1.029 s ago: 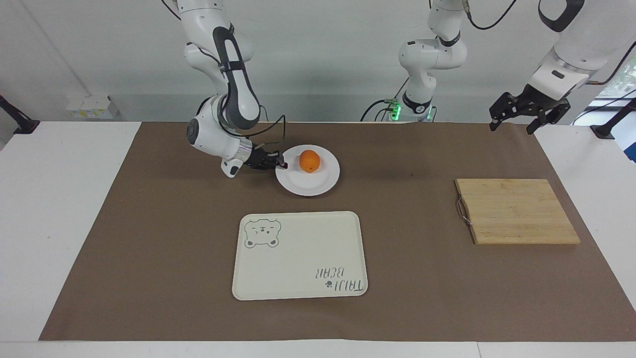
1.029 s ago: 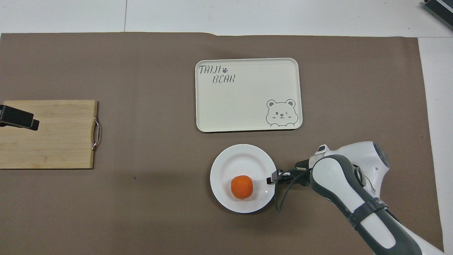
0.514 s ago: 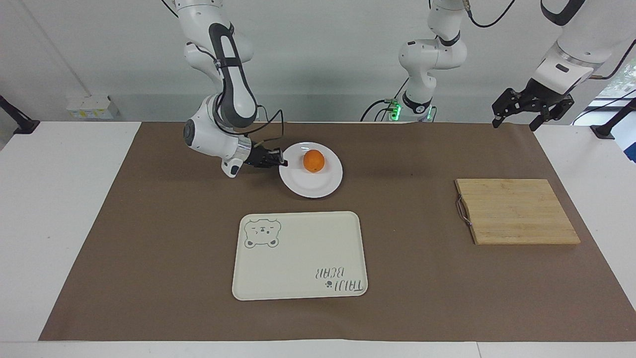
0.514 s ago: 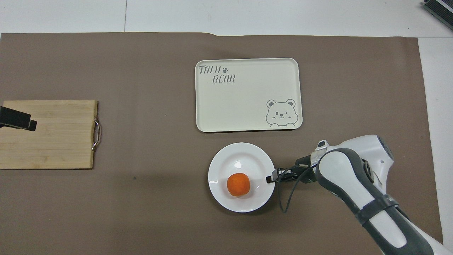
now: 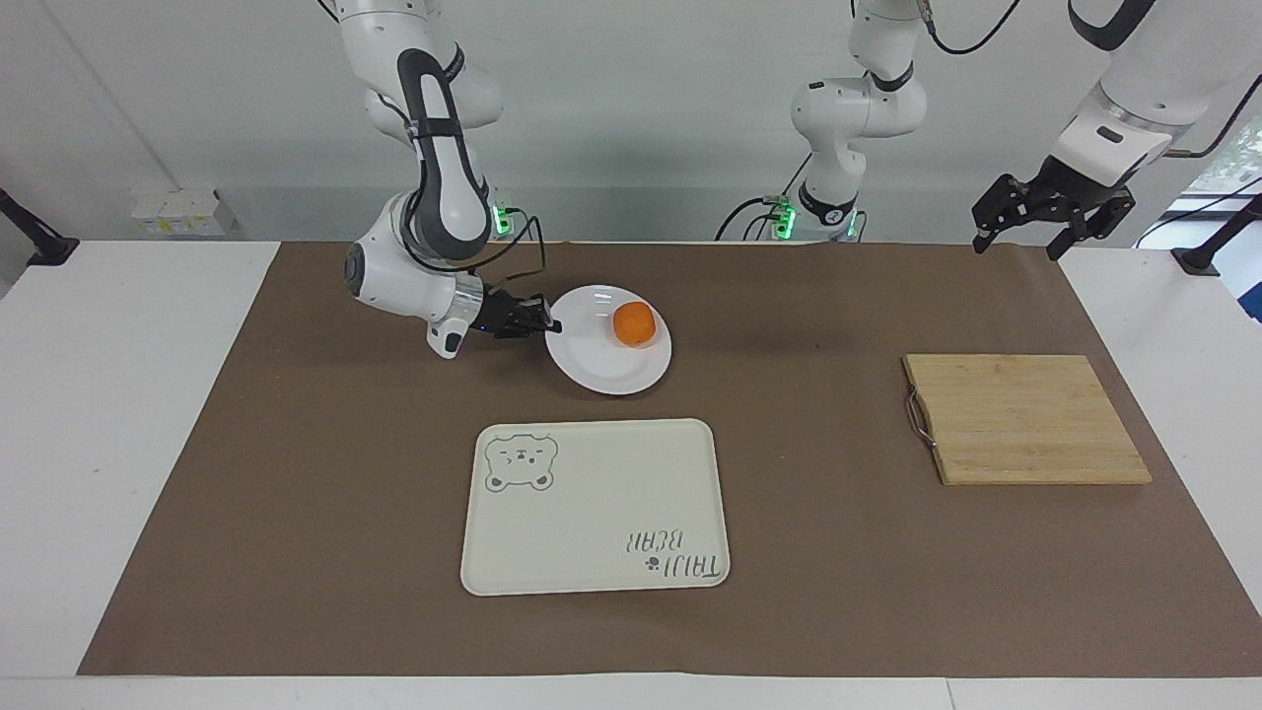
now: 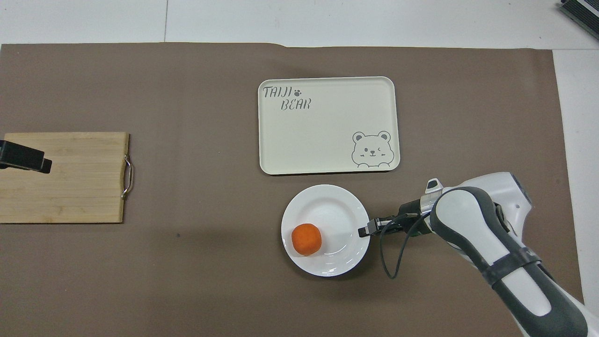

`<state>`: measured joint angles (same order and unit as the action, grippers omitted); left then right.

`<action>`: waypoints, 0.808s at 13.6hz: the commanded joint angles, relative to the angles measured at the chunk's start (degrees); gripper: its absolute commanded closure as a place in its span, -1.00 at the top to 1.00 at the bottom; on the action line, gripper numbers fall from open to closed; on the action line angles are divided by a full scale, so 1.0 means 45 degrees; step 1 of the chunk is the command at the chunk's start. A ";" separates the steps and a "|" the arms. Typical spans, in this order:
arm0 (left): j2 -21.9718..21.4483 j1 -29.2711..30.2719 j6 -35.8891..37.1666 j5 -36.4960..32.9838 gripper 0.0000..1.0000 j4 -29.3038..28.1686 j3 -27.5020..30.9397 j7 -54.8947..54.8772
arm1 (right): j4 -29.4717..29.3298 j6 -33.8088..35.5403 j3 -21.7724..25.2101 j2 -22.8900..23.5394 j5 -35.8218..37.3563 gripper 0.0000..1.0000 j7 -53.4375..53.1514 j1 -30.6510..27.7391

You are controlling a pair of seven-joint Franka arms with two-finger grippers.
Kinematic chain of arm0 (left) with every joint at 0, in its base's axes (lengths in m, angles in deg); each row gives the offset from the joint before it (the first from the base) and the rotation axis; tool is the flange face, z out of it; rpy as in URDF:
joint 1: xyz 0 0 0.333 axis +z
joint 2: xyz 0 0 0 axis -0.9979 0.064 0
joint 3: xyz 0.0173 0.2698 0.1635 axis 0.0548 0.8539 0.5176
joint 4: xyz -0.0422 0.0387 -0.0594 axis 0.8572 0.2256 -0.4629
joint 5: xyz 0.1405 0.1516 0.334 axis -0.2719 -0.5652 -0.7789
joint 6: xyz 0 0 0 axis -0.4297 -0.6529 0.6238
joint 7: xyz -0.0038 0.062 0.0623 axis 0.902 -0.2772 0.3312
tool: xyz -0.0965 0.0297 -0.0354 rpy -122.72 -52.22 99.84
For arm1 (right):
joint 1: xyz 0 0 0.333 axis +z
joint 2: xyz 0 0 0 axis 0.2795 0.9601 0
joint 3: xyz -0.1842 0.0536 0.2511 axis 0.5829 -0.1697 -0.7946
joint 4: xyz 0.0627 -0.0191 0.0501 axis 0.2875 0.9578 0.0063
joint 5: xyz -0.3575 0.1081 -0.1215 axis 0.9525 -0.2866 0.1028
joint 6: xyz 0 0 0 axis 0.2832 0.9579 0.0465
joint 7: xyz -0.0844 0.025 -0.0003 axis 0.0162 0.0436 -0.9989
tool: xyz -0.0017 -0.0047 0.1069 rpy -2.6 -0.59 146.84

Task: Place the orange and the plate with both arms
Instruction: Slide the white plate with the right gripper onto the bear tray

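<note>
The white plate (image 5: 601, 367) (image 6: 337, 210) is gripped at its rim by my right gripper (image 5: 550, 325) (image 6: 366, 230), which comes in low from the right arm's end. The plate looks slightly raised and tilted over the brown mat. The orange (image 5: 634, 324) (image 6: 306, 239) lies on the plate, near the edge away from the gripper. My left gripper (image 5: 1050, 212) is open and empty, up in the air at the left arm's end; in the overhead view it (image 6: 23, 159) shows over the cutting board.
A cream tray with a bear drawing (image 5: 592, 513) (image 6: 327, 126) lies farther from the robots than the plate. A wooden cutting board (image 5: 1025, 419) (image 6: 79, 187) with a metal handle lies toward the left arm's end.
The right gripper has shifted the plate a little toward the tray and tilted it. The orange has rolled across the plate away from the gripper. The left gripper has barely moved.
</note>
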<state>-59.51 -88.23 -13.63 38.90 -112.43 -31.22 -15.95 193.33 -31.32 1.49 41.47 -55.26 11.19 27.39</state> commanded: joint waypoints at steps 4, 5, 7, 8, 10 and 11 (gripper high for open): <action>-0.0298 0.0051 -0.0109 0.0021 1.00 -0.0329 -0.0028 0.0047 | -0.1052 0.0921 -0.0054 0.0381 -0.1415 -1.00 0.0812 -0.0311; -0.0298 0.0051 -0.0108 0.0021 1.00 -0.0329 -0.0028 0.0047 | -0.1130 0.0980 -0.0054 0.0458 -0.1514 -1.00 0.0891 -0.0330; -0.0298 0.0051 -0.0108 0.0021 1.00 -0.0329 -0.0048 0.0047 | -0.1597 0.1058 -0.0054 0.0672 -0.1787 -1.00 0.0911 -0.0427; -0.0298 0.0051 -0.0108 0.0021 1.00 -0.0329 -0.0048 0.0047 | -0.2064 0.1252 -0.0054 0.0945 -0.1923 -1.00 0.0892 -0.0525; -0.0298 0.0051 -0.0108 0.0021 1.00 -0.0329 -0.0048 0.0047 | -0.3215 0.1740 -0.0054 0.1530 -0.1964 -1.00 0.0833 -0.1012; -0.0298 0.0051 -0.0128 0.0021 1.00 -0.0329 -0.0029 0.0047 | -0.3782 0.1820 -0.0054 0.1823 -0.1964 -1.00 0.0794 -0.1111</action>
<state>-59.51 -88.23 -13.64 38.90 -112.43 -31.22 -15.95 182.28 -26.11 1.51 45.94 -61.92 12.73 24.55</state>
